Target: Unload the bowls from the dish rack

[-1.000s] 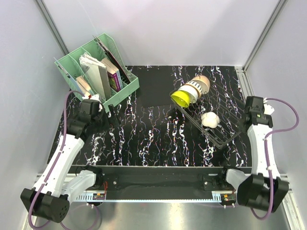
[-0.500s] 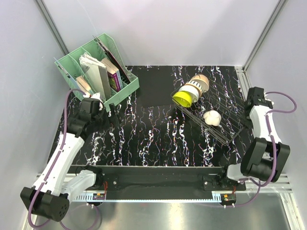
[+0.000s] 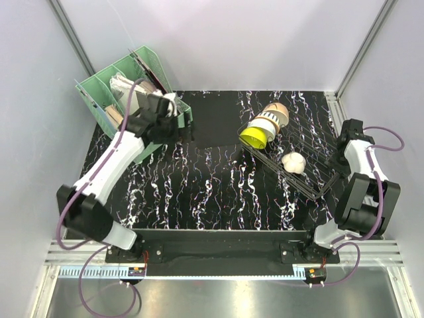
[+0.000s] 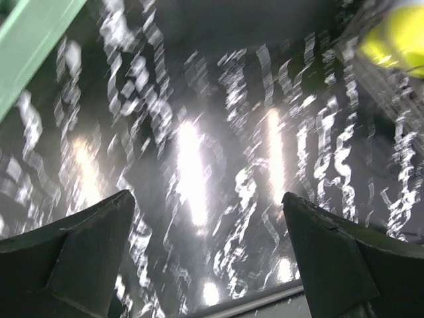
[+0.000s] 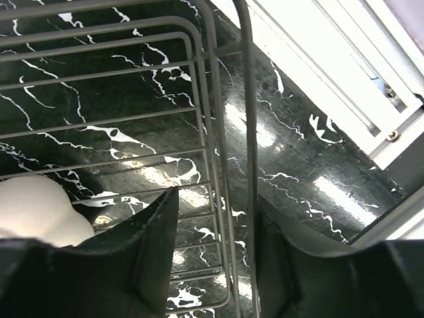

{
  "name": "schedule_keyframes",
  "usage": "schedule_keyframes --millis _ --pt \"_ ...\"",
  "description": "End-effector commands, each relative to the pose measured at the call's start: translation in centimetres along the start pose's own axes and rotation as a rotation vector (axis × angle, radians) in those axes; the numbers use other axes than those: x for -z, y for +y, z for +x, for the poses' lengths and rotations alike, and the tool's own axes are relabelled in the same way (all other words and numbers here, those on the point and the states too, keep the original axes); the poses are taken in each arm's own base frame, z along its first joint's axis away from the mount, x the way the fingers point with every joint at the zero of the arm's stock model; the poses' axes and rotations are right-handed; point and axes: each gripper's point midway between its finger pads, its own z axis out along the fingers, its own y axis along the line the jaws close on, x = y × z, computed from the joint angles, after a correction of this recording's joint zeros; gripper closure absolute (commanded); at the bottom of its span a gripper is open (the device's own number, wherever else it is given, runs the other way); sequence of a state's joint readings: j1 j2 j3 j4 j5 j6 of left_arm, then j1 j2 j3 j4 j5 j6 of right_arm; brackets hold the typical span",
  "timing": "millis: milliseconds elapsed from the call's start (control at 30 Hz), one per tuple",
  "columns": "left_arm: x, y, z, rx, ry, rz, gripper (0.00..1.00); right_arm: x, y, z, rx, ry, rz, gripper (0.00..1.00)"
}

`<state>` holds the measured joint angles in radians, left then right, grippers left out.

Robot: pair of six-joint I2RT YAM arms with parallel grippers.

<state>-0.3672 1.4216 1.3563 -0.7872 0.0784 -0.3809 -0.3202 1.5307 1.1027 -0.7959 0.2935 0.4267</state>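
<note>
Between the fingers of my right gripper [image 5: 217, 205] runs the rim wire of the dish rack [image 5: 248, 99]. The jaws are part closed around it, with the wire against the outer finger; I cannot tell whether they pinch it. Just inward of that gripper, a lumpy white object [image 5: 33, 209] lies on the rack floor. My left gripper [image 4: 207, 199] is fully spread and empty. Ahead and to its right, the yellow-green bowl [image 4: 396, 38] stands on edge, first in a row with a banded white bowl [image 3: 266, 122] and a tan bowl [image 3: 279, 112]. The mint-green file organiser [image 4: 30, 40] lies to its left.

Procedure, as I judge it:
1. Steady the rack with the right gripper.
2. Carry the left gripper, jaws spread, to the yellow-green bowl's upper rim.
3. Set one finger inside and one outside, then close.
4. Lift straight clear of the prongs.

Change over the last second: the left arm has swung from the organiser's near end across its right corner, toward the rack. The right arm has lowered slightly, and the rack has shifted slightly.
</note>
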Motion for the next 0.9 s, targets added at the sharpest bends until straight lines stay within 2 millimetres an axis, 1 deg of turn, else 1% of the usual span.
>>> schedule_keyframes --millis 0,33,67,100,133,167,200,267,300,333,367,400,433,467,500,533,567,600,667,700,867 --pt "-1.2 -6.0 -5.2 -0.143 -0.085 0.126 0.01 0.7 5.2 1.0 -0.058 0.062 -0.211 0.36" --pt "-1.7 -6.8 -5.6 -0.157 -0.079 0.136 0.01 0.9 5.1 1.1 -0.067 0.059 -0.214 0.34" --pt "-2.2 -8.1 -5.6 -0.19 -0.07 0.157 0.01 1.0 5.1 1.2 -0.071 0.059 -0.217 0.34" --pt "-3.4 -9.1 -6.2 -0.204 -0.058 0.166 0.01 1.2 5.2 1.2 -0.077 0.058 -0.225 0.32" --pt "-4.0 -9.8 -6.4 -0.214 -0.052 0.173 0.01 1.5 5.1 1.3 -0.081 0.054 -0.232 0.28" --pt "-4.7 -10.9 -6.2 -0.231 -0.038 0.191 0.01 1.7 5.0 1.4 -0.087 0.05 -0.234 0.23" --pt "-6.0 -11.8 -6.6 -0.24 -0.029 0.202 0.01 1.8 5.0 1.5 -0.089 0.051 -0.241 0.23" --pt "-7.3 -13.1 -6.5 -0.261 -0.021 0.209 0.01 2.3 4.9 1.8 -0.095 0.047 -0.254 0.23" --pt "-8.7 -13.6 -6.6 -0.267 -0.011 0.21 0.01 2.4 4.8 2.0 -0.09 0.048 -0.259 0.23" --pt "-9.4 -13.9 -6.7 -0.27 -0.007 0.21 0.01 2.5 4.7 2.2 -0.092 0.047 -0.26 0.22" --pt "-9.6 -14.7 -7.0 -0.277 -0.016 0.222 0.01 2.6 4.6 2.4 -0.091 0.049 -0.266 0.21" --pt "-11.1 -14.7 -6.6 -0.278 0.008 0.222 0.01 2.8 4.6 2.4 -0.089 0.043 -0.271 0.21" --pt "-11.7 -15.1 -6.4 -0.286 0.014 0.227 0.01 2.8 4.4 2.8 -0.089 0.048 -0.268 0.21" --pt "-11.8 -15.8 -7.1 -0.295 -0.005 0.241 0.01 2.9 4.4 3.0 -0.091 0.052 -0.276 0.2" --pt "-13.0 -15.9 -6.6 -0.301 0.012 0.237 0.01 3.1 4.4 3.0 -0.092 0.046 -0.285 0.2" --pt "-13.3 -16.2 -6.7 -0.31 0.008 0.238 0.01 3.1 4.4 3.3 -0.091 0.053 -0.288 0.19" --pt "-13.3 -16.8 -7.2 -0.316 -0.007 0.248 0.01 3.1 4.2 3.3 -0.09 0.048 -0.28 0.19" --pt "-14.3 -16.7 -6.9 -0.319 0.002 0.235 0.01 3.0 4.0 3.3 -0.081 0.044 -0.273 0.19" --pt "-15.1 -16.9 -6.9 -0.321 -0.001 0.228 0.01 2.8 3.6 3.2 -0.072 0.034 -0.252 0.18" --pt "-15.4 -16.7 -7.1 -0.318 -0.008 0.215 0.01 2.8 3.6 3.2 -0.071 0.032 -0.251 0.18" --pt "-17.2 -16.4 -7.2 -0.315 -0.011 0.188 0.01 3.1 3.9 3.0 -0.077 0.03 -0.265 0.18"
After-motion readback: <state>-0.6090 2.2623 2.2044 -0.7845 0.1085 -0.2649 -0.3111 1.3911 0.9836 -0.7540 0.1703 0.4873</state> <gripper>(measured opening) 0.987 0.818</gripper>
